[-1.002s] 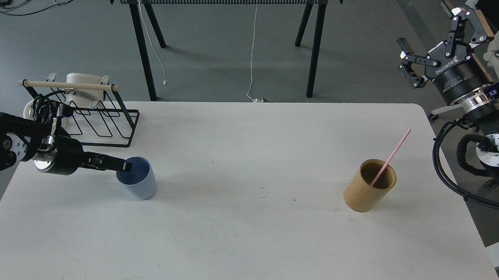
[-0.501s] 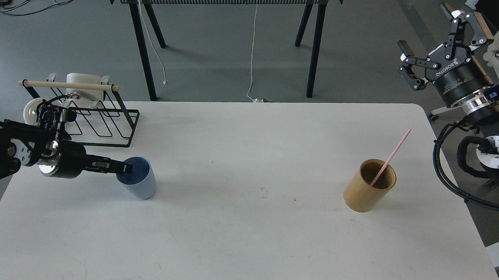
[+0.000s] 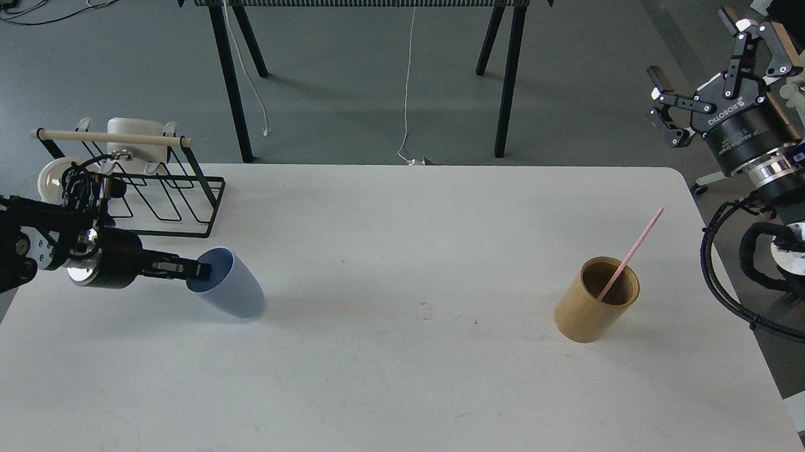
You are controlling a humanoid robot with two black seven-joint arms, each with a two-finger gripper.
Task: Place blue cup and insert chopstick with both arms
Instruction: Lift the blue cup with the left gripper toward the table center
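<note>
From my head, my left gripper (image 3: pixel 200 270) pinches the rim of the blue cup (image 3: pixel 230 291), which tilts at the table's (image 3: pixel 382 388) left. My right gripper (image 3: pixel 698 62), marked ROBOTIQ, hangs spread wide and empty off the table's right. The chopstick (image 3: pixel 631 253) leans in the tan holder (image 3: pixel 595 299).

The blue cup (image 3: pixel 233 288) looks matt, smooth plastic; the tan holder (image 3: pixel 595 299) at three o'clock, satiny wood; the rack (image 3: pixel 166 195) at ten o'clock, black wire; the table (image 3: pixel 395 389), matt white.
</note>
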